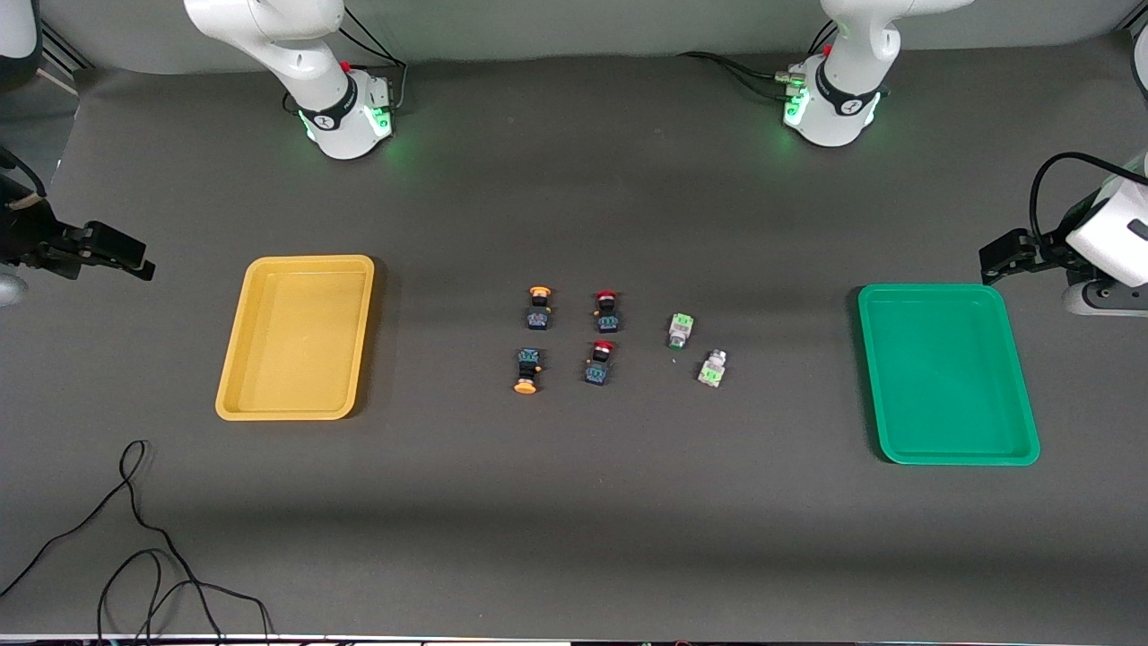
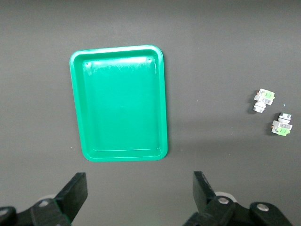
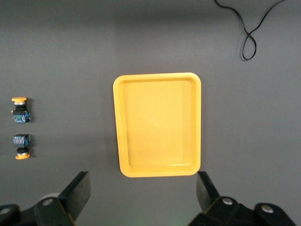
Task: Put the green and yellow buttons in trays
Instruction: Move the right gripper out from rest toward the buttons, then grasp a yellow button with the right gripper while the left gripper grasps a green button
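Two yellow buttons (image 1: 539, 307) (image 1: 526, 371) and two green buttons (image 1: 681, 330) (image 1: 713, 368) lie mid-table between the trays. The yellow tray (image 1: 309, 260) is toward the right arm's end, the green tray (image 1: 933, 289) toward the left arm's end; both hold nothing. My right gripper (image 1: 134, 256) hangs open over the table at the right arm's end, beside the yellow tray (image 3: 157, 75). Its wrist view shows the open gripper (image 3: 143, 181) and both yellow buttons (image 3: 20, 112) (image 3: 21, 146). My left gripper (image 1: 989, 262) (image 2: 140, 181) hangs open beside the green tray (image 2: 117, 49), with both green buttons (image 2: 263, 100) (image 2: 281, 125) in view.
Two red-capped switches (image 1: 607, 310) (image 1: 600, 362) lie between the yellow and green buttons. A loose black cable (image 1: 134, 538) (image 3: 249, 40) curls on the table near the front camera, toward the right arm's end. Both arm bases stand along the table's edge farthest from the front camera.
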`<state>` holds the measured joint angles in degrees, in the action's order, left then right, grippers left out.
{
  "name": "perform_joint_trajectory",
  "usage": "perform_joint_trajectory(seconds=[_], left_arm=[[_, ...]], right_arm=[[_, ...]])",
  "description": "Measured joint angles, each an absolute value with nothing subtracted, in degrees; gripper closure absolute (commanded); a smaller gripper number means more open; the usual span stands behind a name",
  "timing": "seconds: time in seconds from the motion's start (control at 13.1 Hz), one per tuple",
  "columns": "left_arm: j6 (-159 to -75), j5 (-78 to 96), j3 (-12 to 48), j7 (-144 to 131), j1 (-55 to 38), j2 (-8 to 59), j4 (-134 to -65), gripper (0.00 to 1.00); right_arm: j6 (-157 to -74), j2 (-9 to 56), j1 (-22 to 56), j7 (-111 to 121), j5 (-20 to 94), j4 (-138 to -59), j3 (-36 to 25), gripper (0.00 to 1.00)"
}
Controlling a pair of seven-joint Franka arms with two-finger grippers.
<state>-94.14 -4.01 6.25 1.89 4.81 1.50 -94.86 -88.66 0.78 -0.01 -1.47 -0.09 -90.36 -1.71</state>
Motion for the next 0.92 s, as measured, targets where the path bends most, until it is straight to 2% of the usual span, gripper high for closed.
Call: perform_joint_trajectory(seconds=[0.38,0.92], left_arm=[[-94.1,-2.8,6.3,1.9,4.8,1.5,-94.8,0.0],[-93.1,-0.7,7.7,-4.7,1.7,2.3,-94.8,0.0]], right_arm=[[-88.9,0.9,10.6,-11.2,0.0,-92.3,-1.3,0.0],[-99.2,5.4,40.3,-45.0,0.3,-93.5,-0.7,0.0]])
